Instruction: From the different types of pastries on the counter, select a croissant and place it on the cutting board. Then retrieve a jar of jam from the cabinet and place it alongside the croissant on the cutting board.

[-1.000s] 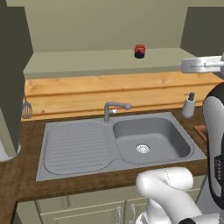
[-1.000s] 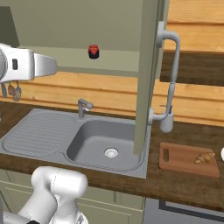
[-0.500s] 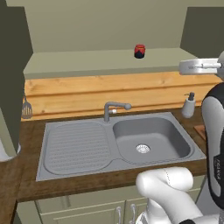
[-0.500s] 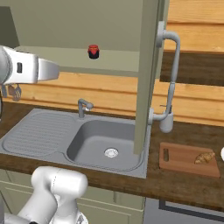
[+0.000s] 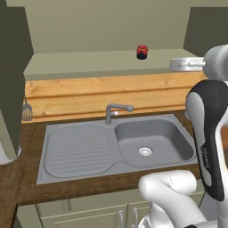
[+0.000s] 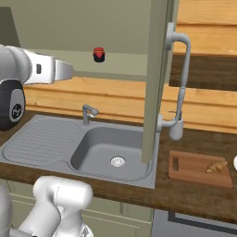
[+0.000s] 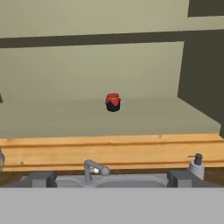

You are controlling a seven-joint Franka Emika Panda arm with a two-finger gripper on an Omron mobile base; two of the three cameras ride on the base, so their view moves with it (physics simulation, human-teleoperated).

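The gripper (image 7: 112, 178) is raised to the height of the open cabinet (image 7: 87, 65) and points straight into it. In the hand view its two fingertips (image 7: 41, 178) stand wide apart at the bottom, with nothing between them. The jar of jam (image 7: 113, 102) lies directly ahead of the gripper, almost centred between the fingertips but well beyond them. It sits upright and alone on the cabinet shelf (image 7: 144, 116), toward the back. The faucet (image 7: 94, 168) and a soap bottle (image 7: 197, 166) lie below the gripper's line of aim.

In the right base view the croissant (image 6: 216, 166) already rests on the cutting board (image 6: 192, 169), far off to the gripper's right, past the open cabinet door (image 6: 155, 78) and beside the sink (image 6: 88, 143). The counter (image 6: 194, 196) carries both. The first half of the task therefore appears complete, and the step in hand is judged to be the approach to the jar.

The next move calls for a straight advance into the cabinet, level with the jar's body. The fingers should stay spread until they flank the jar on both sides, then close. The jar is small and squat, so a slightly off-centre approach could push it backward rather than capture it.
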